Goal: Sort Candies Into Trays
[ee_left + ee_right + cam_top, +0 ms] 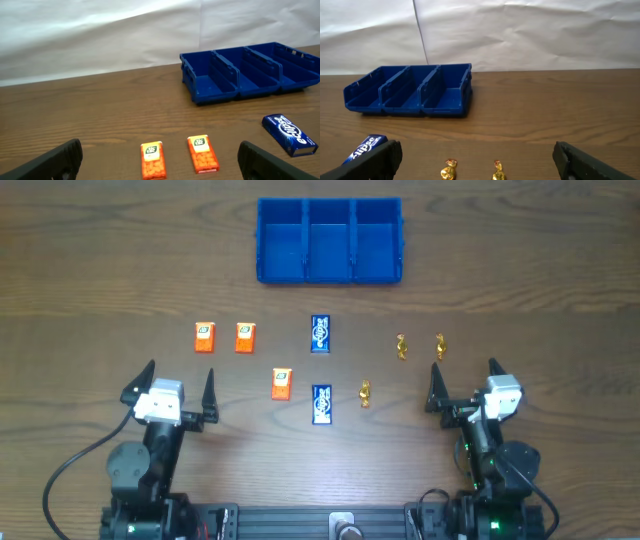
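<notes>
The left claw and the right claw were held wide open, nothing gripped, above the near worktop. Between and beyond them were laid three small-labelled orange boxes, two white-lettered blue packs and three gold-wrapped candies. The blue tray was set farthest.

Both arms are black. The left hand has two slim, pointed black fingers set either side of a white boxy housing. The right hand is built the same, with a matching white block. Round black joint casings sit lower on each arm. A thin black cable loops out from the left arm. Small green lights glow at the bases. Seen from the wrist views, the fingers are matte dark-grey wedges.
</notes>
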